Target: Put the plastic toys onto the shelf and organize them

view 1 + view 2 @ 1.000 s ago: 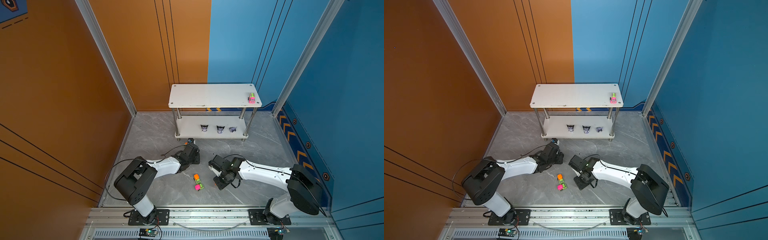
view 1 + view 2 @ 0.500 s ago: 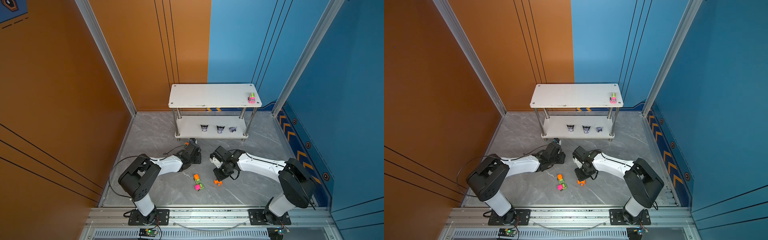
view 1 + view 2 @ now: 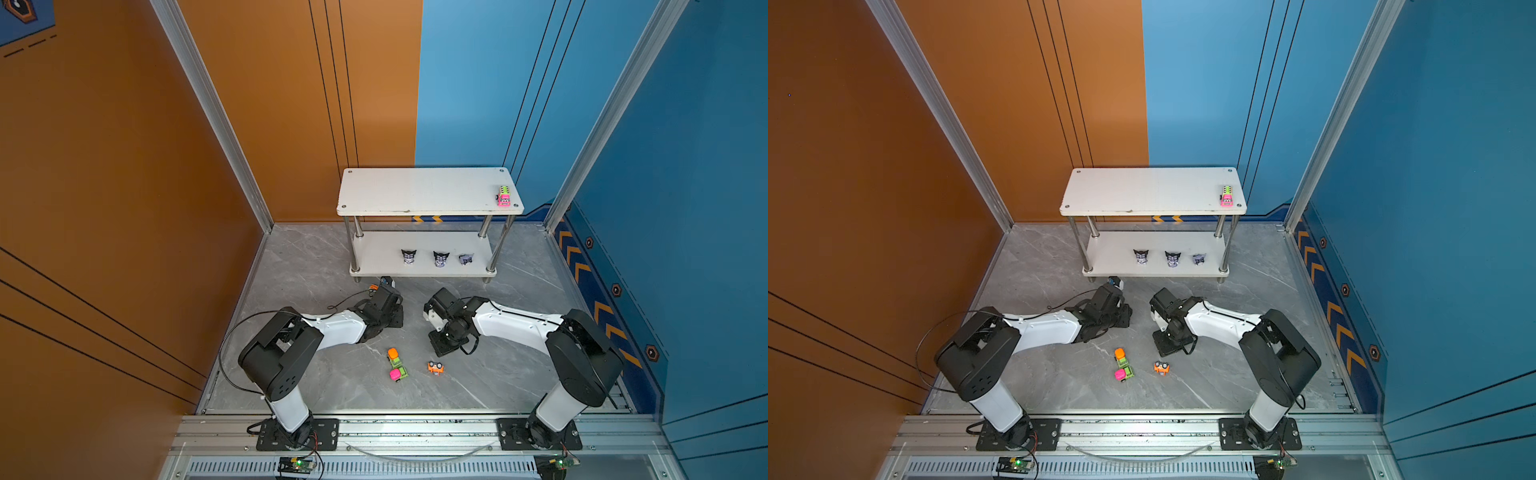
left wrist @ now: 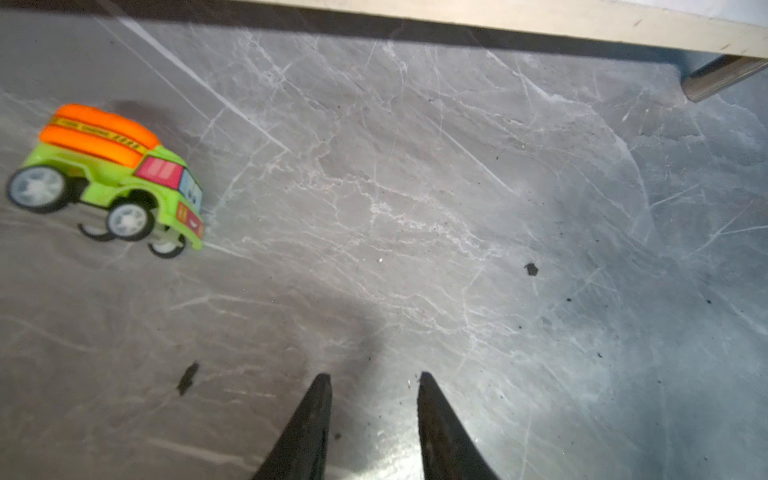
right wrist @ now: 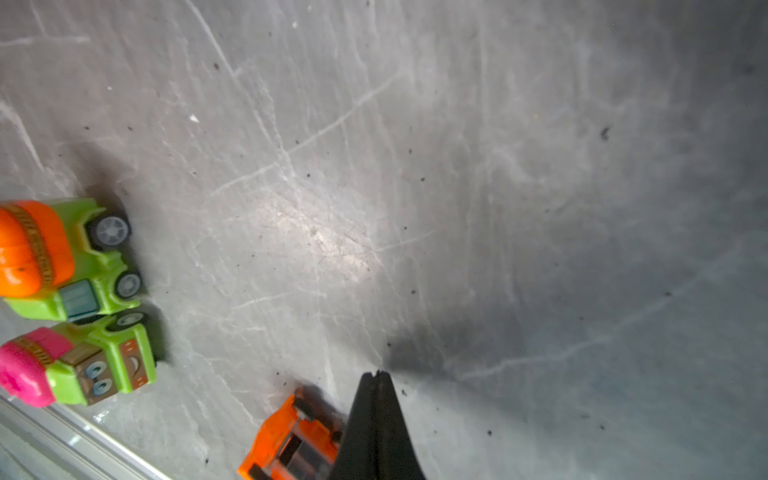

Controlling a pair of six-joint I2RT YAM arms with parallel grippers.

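Over the grey marble floor (image 3: 316, 266) both arms (image 3: 332, 328) stretch low; left tool (image 4: 374, 375) apart, empty; right tool (image 5: 376, 374) together.

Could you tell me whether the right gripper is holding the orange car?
No, the right gripper is shut empty; the orange car lies beside it.

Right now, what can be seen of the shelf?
The shelf is a white two-tier rack with rounded corners and chrome posts. It stands upright on the grey floor near the back wall. Its top board carries one pink-and-green car at the right end. Its lower board holds three figurines in a row.
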